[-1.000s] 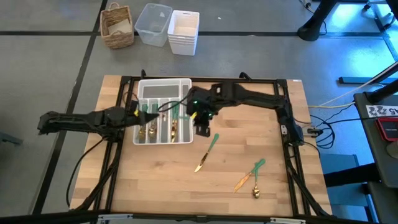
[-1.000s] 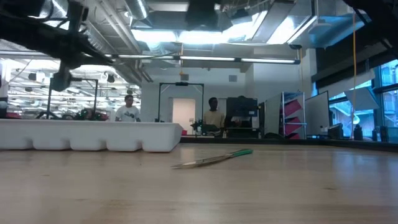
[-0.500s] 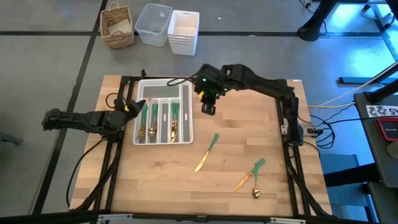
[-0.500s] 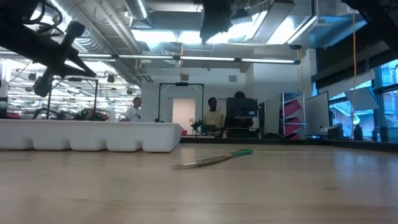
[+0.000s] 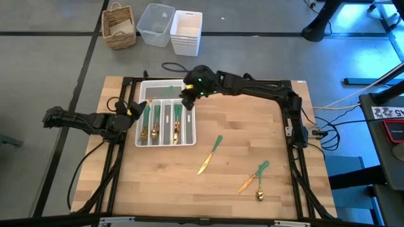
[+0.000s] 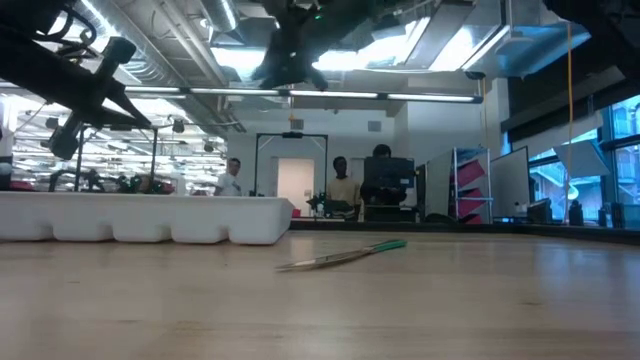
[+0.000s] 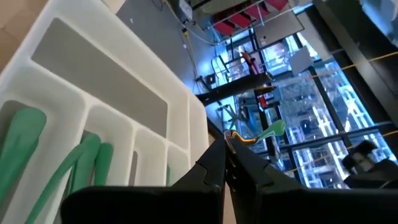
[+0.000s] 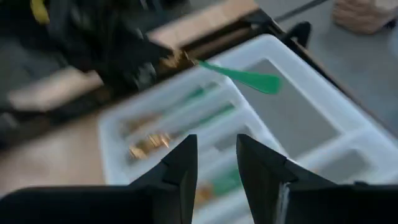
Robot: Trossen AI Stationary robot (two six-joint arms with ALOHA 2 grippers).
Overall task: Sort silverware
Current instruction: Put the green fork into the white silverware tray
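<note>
Tray point(image 5: 165, 89) of white plastic sat toward eleven o'clock on the table point(image 5: 208, 189), several green-handled pieces lying in its long slots. I had the right gripper point(image 5: 189, 96) above the tray's three o'clock edge, fingers spread with nothing between them. At the nine o'clock rim my left gripper point(image 5: 135, 108) pinched one utensil point(image 7: 260, 133); a knife point(image 5: 210, 154) and two more pieces point(image 5: 255, 177) lay loose toward five o'clock.

Cool ceiling strip lights point(image 6: 330, 95) glare in the low view, blue window light tints the high view's right edge, and the right wrist view is smeared with blur, its white tray point(image 8: 292, 93) indistinct.
</note>
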